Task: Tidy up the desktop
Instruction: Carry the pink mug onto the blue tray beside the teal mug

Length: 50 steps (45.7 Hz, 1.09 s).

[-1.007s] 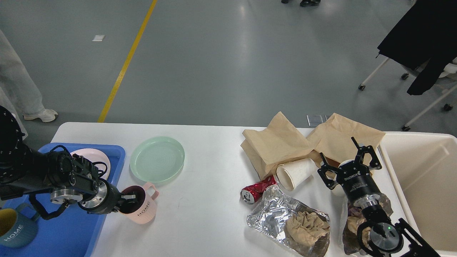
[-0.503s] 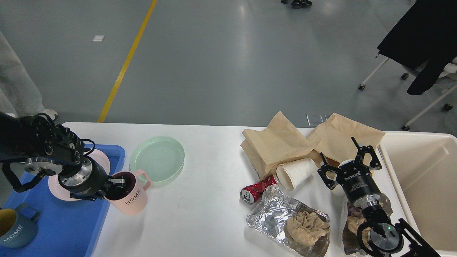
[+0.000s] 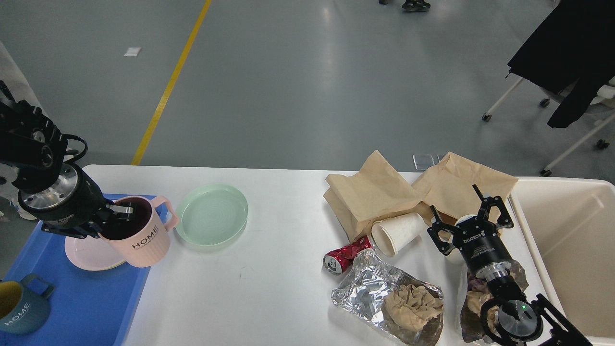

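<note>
Left gripper [image 3: 117, 215] clamped on the pink mug's [image 3: 141, 238] rim — mug over the blue tray [image 3: 72, 298] edge. Right gripper [image 3: 468, 215] spread wide above litter on the white desktop [image 3: 269, 293], holding nothing.

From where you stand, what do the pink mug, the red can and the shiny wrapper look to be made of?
The pink mug looks like matte plastic, perhaps ceramic: a dull ribbed wall with printed HOME lettering. The red can seems thin metal: glossy, with a silver end and a crushed, dented body. The shiny wrapper looks like aluminium foil, with mirror-bright, sharp crumples around brown crumpled paper.
</note>
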Each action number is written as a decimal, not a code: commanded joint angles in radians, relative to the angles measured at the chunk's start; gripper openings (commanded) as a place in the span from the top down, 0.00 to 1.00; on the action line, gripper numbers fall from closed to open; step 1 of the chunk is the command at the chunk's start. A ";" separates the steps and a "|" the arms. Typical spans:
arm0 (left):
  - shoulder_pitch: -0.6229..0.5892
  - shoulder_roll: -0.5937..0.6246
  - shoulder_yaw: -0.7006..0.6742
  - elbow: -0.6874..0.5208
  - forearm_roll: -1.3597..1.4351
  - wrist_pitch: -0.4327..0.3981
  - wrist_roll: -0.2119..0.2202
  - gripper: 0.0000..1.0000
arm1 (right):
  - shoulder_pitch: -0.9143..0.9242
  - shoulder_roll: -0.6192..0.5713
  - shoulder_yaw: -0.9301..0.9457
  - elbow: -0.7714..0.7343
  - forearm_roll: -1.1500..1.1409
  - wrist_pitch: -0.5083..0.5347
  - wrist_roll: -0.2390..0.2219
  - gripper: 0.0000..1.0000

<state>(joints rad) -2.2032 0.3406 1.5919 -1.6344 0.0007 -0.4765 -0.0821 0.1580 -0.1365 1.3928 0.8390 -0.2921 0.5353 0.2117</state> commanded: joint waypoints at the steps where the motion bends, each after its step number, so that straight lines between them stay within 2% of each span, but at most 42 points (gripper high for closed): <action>1: 0.060 0.093 0.002 0.039 0.083 0.002 -0.007 1.00 | 0.000 0.000 0.000 0.002 0.001 0.000 0.000 0.00; 10: 0.233 0.293 -0.027 0.183 0.295 0.002 -0.028 1.00 | -0.002 0.000 0.000 0.002 0.001 0.000 0.000 0.00; 17: 0.402 0.443 -0.114 0.335 0.412 0.002 -0.030 1.00 | 0.000 0.000 0.000 0.002 0.001 0.000 0.000 0.00; 25: 0.664 0.549 -0.340 0.505 0.545 0.015 -0.028 1.00 | 0.000 0.000 0.000 0.002 0.001 0.000 0.000 0.00; 32: 0.882 0.558 -0.542 0.576 0.591 0.016 -0.024 1.00 | 0.000 0.000 0.000 0.002 -0.001 0.000 0.000 0.00; 37: 0.921 0.551 -0.590 0.577 0.591 0.019 -0.022 1.00 | 0.000 0.000 0.000 0.002 -0.001 0.000 0.000 0.00; 50: 0.921 0.532 -0.587 0.577 0.590 0.067 -0.016 1.00 | 0.000 0.000 0.000 0.000 0.001 0.000 0.000 0.00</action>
<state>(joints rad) -1.2843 0.8854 1.0028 -1.0561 0.5913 -0.4274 -0.0990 0.1578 -0.1365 1.3928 0.8406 -0.2921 0.5354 0.2117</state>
